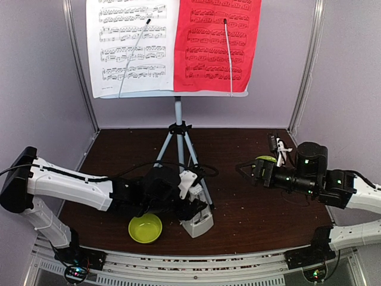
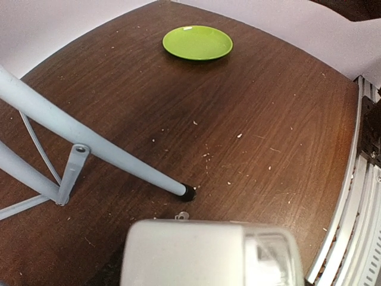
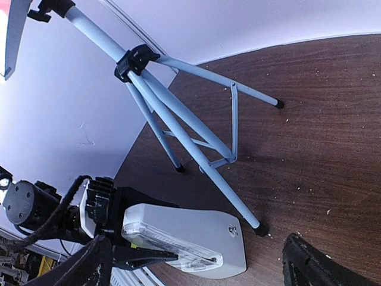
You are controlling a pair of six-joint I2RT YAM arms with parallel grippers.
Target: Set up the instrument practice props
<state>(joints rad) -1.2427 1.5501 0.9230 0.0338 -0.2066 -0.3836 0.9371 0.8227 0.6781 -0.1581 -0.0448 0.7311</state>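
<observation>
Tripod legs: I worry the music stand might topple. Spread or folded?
Spread: tripod legs splay from the hub, three feet apart on the table.

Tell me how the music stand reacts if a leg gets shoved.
Probably tips easily: the music stand holds its wide desk high on one thin pole. Its slim tube legs look light, so it might skid instead.
</observation>
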